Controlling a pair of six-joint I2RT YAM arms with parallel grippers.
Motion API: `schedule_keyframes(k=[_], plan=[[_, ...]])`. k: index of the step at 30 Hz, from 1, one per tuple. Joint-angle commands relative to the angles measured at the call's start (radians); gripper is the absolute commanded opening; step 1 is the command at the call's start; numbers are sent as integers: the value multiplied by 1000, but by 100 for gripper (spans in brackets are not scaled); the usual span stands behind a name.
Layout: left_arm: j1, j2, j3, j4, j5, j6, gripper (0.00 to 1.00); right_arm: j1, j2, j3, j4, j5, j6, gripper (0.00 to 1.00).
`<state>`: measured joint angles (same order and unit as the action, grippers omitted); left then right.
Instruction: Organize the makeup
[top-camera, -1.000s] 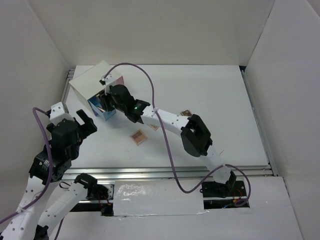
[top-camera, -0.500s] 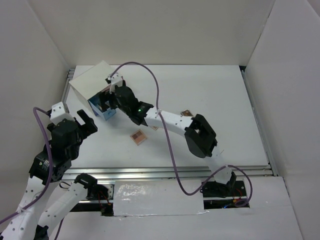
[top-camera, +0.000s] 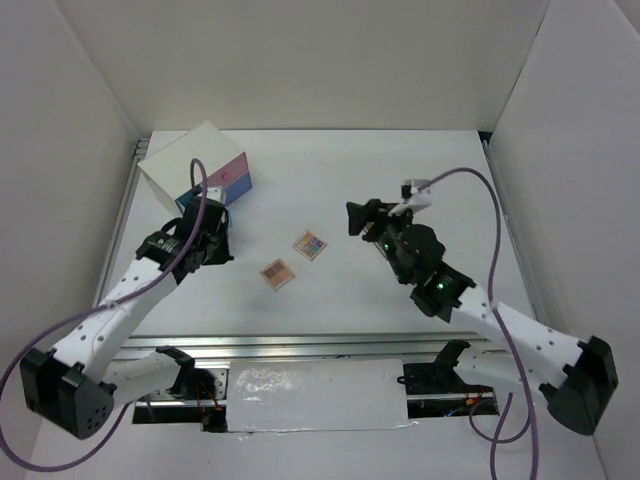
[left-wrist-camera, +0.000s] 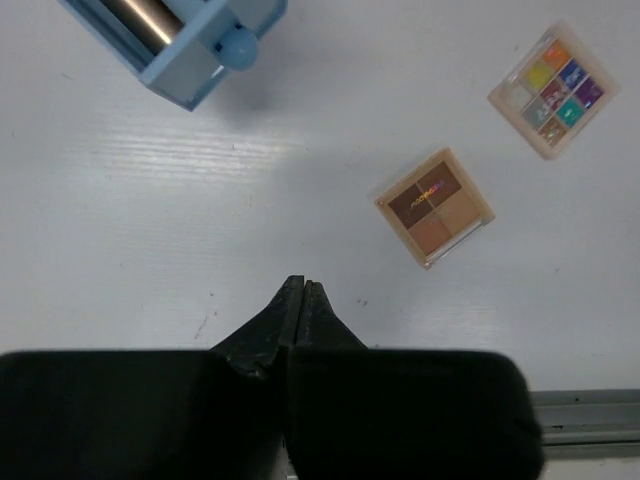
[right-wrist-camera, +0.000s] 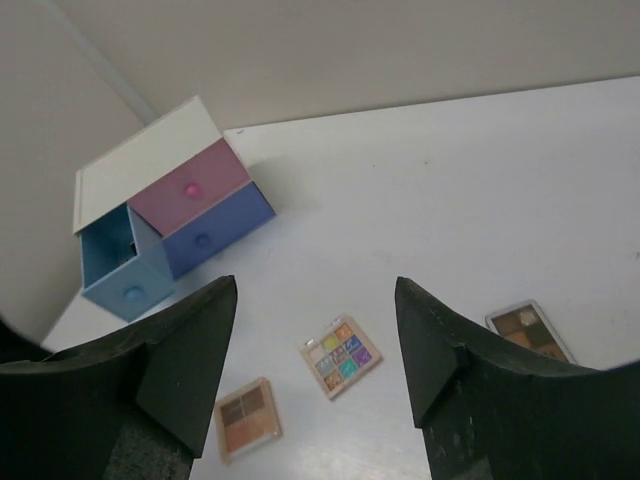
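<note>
Right arm (top-camera: 470, 305) withdrawn from drawer box (top-camera: 195, 165); left arm (top-camera: 120, 300) now beside it. Left jaws closed, empty; brown palette (left-wrist-camera: 434, 207) on bench (left-wrist-camera: 150, 200) ahead-right, apart. Right jaws open, empty, well above bench. Three palettes counted: brown palette, colourful palette (left-wrist-camera: 553, 92), third palette (right-wrist-camera: 528, 330) partly behind right finger.

Our right gripper (right-wrist-camera: 314, 283) has left the white drawer box (top-camera: 188, 160); our left gripper (left-wrist-camera: 301, 290) advanced there, fingers together.

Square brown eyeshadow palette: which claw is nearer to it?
Left. The shut left claw is beside the square brown eyeshadow palette, on its left; the open right claw hangs farther to its right.
</note>
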<state>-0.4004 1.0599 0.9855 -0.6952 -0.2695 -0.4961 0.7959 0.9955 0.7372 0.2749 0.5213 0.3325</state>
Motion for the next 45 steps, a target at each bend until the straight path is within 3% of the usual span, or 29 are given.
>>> schedule_keyframes(k=[1, 9, 13, 16, 30, 45], plan=[[15, 84, 90, -26, 30, 16, 3, -4, -168, -117, 14, -82, -10, 73], [46, 393, 300, -41, -94, 137, 0, -11, -451, -246, -23, -247, -59, 80], [81, 592, 424, -79, -134, 160, 0, -12, -491, -311, 11, -288, -62, 80], [81, 649, 464, -81, -210, 143, 0, -12, -500, -309, -16, -291, -76, 80], [118, 824, 653, -156, -500, 119, 0, -12, -517, -329, -13, -323, -89, 81], [198, 919, 731, -141, -586, 87, 0, -12, -503, -329, -19, -328, -99, 81]])
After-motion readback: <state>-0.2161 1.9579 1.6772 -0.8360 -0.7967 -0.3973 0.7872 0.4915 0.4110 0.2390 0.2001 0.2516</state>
